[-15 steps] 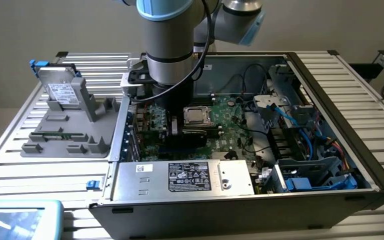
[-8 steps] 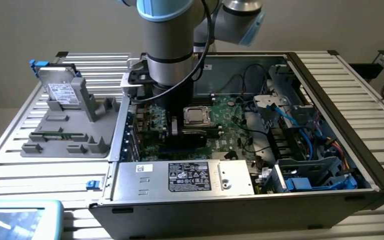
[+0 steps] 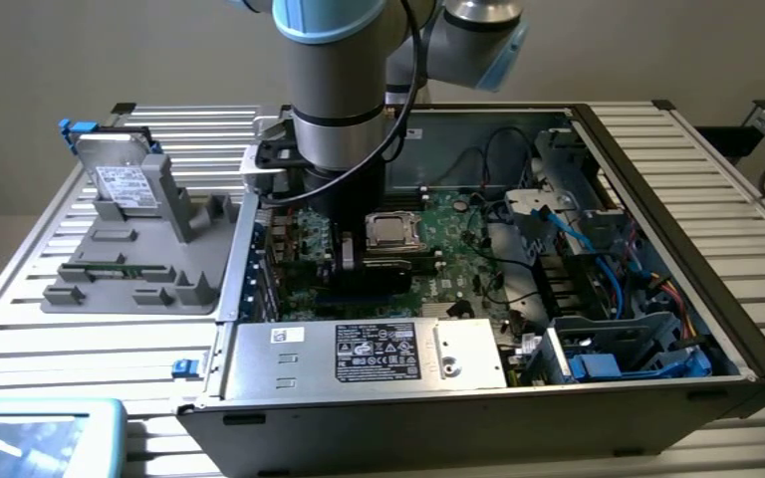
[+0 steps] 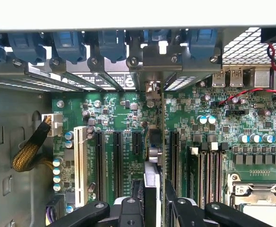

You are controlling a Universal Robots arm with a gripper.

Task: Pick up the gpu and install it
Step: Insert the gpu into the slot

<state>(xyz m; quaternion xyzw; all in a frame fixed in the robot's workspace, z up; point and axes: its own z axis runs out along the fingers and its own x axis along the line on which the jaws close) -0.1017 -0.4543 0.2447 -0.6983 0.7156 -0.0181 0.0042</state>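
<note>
Right up against my wrist camera sat my own gripper, its black fingers closed in tight on the gpu, which I was holding edge-on so it showed as a thin vertical slab with a pale metallic edge running up toward the back wall of the case. From that angle I couldn't make out much of its faces, just a dark side and the bright strip between my fingertips. It stood upright over the motherboard, lined up among the expansion slots: I counted three long black slots, one short black one and one white one beside them, and the card looked to be in the gap between the third and fourth black slots, though I couldn't tell whether it was seated. Along the case's rear wall there were six blue retainer clips, and a red and black wire pair ran across the board off to one side. A braided yellowish cable plugged into a white connector near the board's edge. In the exterior view my arm reached straight down into the open computer case, with the gripper down by the CPU socket. On the exterior view's left, a grey holder tray on the slatted table held one hard drive standing up and one memory stick lying flat.
</note>
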